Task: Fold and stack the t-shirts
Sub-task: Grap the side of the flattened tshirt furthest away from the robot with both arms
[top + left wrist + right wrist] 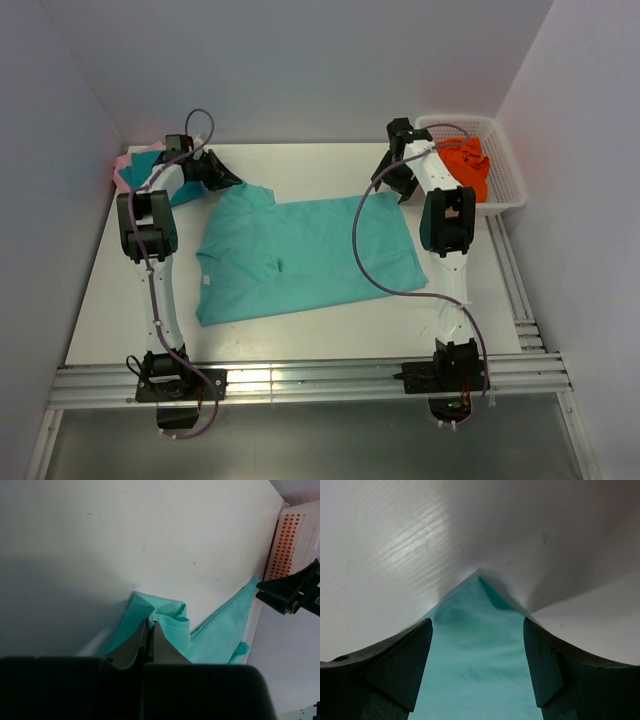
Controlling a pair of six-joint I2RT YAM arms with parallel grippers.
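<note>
Where the left gripper (150,626) pinches, the mint tee (300,258) seemingly puckers.

a light mint-green cotton t-shirt (300,262) lies spread nearly flat across the middle of a white worktop (300,165). the left end effector (226,178) sits at the garment's far left corner and the right end effector (402,186) at its far right corner; from overhead, how their jaws stand cannot be read. a darker teal t-shirt (147,153) and a pink t-shirt (124,163) are bunched together at the worktop's far left edge, partly hidden behind the left arm. a white plastic lattice basket (508,190) at the far right holds a crumpled orange cloth (466,165). purple cables (365,262) loop from both arms, and silver rails (320,380) run along the near edge.
</note>
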